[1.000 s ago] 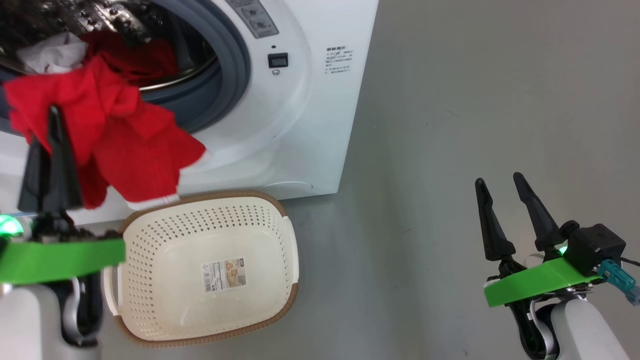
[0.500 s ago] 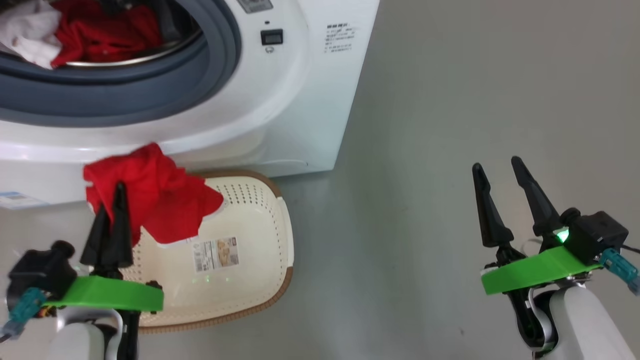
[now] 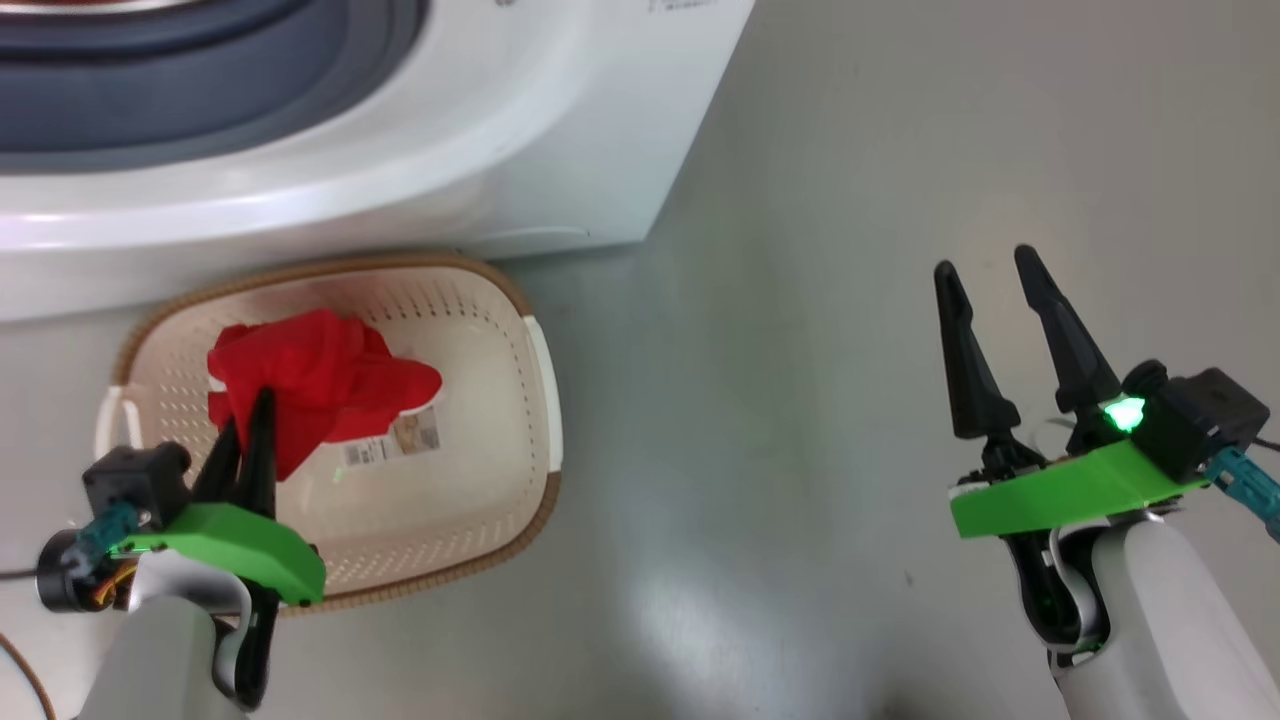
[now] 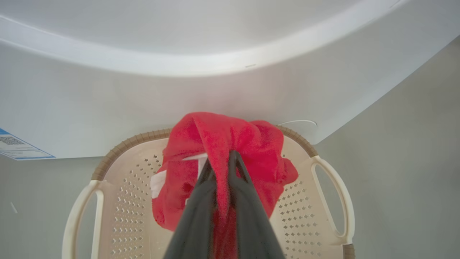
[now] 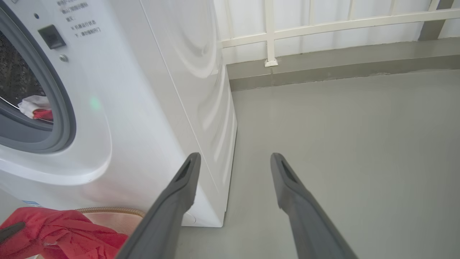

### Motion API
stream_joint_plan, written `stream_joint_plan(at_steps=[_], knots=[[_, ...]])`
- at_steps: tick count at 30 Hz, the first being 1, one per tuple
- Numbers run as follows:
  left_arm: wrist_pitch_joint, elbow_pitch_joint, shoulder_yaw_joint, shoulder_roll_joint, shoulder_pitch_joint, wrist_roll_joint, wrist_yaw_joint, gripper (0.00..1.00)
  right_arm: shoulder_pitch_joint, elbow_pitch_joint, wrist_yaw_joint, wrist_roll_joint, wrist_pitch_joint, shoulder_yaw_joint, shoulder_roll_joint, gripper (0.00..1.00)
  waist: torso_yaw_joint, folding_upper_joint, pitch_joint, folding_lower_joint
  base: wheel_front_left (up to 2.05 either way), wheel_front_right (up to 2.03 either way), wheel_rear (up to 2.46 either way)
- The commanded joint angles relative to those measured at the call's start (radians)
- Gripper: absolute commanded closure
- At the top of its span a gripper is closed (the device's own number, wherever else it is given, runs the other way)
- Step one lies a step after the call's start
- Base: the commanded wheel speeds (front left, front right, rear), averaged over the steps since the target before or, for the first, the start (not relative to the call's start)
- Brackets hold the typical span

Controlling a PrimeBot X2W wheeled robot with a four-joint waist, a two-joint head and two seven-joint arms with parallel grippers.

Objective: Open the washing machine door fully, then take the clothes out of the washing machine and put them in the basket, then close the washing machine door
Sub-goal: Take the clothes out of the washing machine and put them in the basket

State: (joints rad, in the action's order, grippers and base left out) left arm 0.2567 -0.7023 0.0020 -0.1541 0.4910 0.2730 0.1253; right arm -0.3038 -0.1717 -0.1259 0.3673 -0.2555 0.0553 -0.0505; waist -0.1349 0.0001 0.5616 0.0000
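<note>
Left tool (image 3: 248, 412) lowered, clamping red clothes (image 3: 320, 372) over basket (image 3: 541, 400)'s unreadable label (image 3: 398, 441); right tool (image 3: 984, 260) apart.

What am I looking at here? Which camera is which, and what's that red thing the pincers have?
It's a two-armed wheeled robot emptying a washing machine. The head view looks down from its head; the two wrist views look along each arm's two dark fingers. The left gripper is shut on a red garment, holding it over the cream basket on the grey floor. The right gripper is open and holds nothing. The right wrist view shows more clothes inside the drum.
</note>
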Motion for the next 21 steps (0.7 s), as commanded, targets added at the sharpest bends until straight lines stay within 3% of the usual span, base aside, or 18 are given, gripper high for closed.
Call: stream_joint_plan(at_steps=[1,12,21], knots=[[0.005,-0.015,0.018,-0.038,0.02,0.005,0.005,1.0,-0.009,0.027,-0.005,0.01,-0.006,0.029,0.0,0.0,-0.019,-0.0001,0.063,0.0,0.0,0.0,0.0],[0.005,-0.286,-0.081,-0.093,0.197,0.054,0.005,1.0,-0.072,0.044,-0.005,0.026,-0.006,0.072,0.0,0.0,-0.057,-0.0001,0.181,0.0,0.0,0.0,0.0],[0.005,-0.413,-0.168,-0.121,0.305,0.113,0.005,1.0,-0.094,0.06,-0.005,0.022,-0.006,0.091,0.0,0.0,-0.067,-0.0001,0.235,0.0,0.0,0.0,0.0]])
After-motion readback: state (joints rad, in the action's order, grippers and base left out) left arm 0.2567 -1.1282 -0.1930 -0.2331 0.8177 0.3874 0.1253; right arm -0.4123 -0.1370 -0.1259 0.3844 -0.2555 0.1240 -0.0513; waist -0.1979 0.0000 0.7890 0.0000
